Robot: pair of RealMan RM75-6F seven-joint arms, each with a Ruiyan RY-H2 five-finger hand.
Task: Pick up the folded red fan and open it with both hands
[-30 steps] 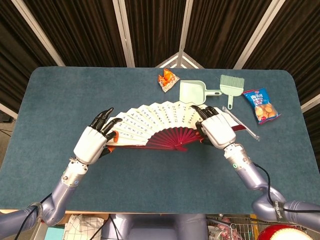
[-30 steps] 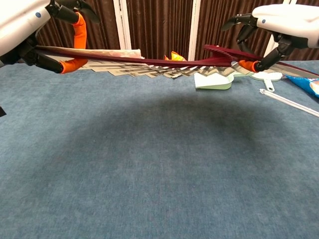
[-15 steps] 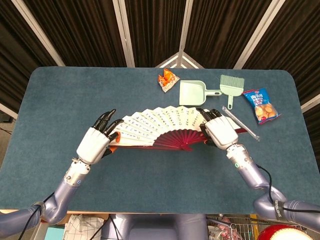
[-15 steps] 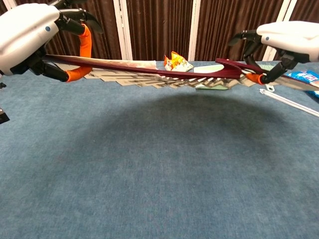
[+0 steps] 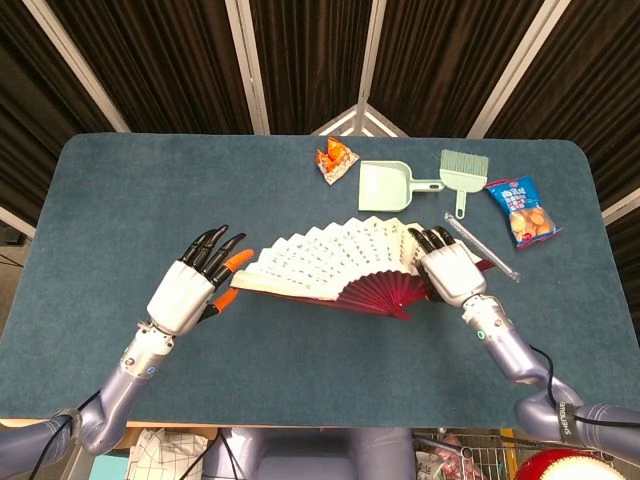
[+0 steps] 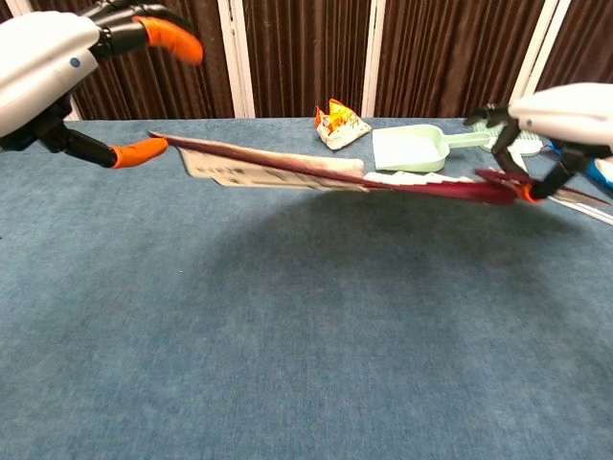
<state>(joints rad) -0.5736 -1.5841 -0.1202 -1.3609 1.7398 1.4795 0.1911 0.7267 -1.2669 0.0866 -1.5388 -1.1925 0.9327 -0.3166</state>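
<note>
The fan (image 5: pixel 335 262) is spread open now, with its white paper leaves fanned out and its dark red ribs (image 5: pixel 385 294) bunched near my right side. It hangs just above the blue worktop (image 5: pixel 120 190), between my two hands.

My right hand (image 5: pixel 447 268) pinches the fan at its red end. In the chest view I can see it holding the ribs there. My left hand (image 5: pixel 192 282) is spread wide with nothing in it. Its orange fingertips (image 6: pixel 144 149) sit just beside the fan's far edge, but I do not think they are touching it.

So only one hand is holding the fan. That is the tricky part. The fan is long and held at one end, so the free end could droop and hit the worktop. It could also twist in my right hand and slip out, or the leaves could fold back together.

Behind the fan are a green dustpan (image 5: pixel 384 185), a small brush (image 5: pixel 463 168), an orange snack packet (image 5: pixel 336 159) and a blue snack bag (image 5: pixel 522 210). A thin stick (image 5: pixel 482 246) lies near my right hand.
</note>
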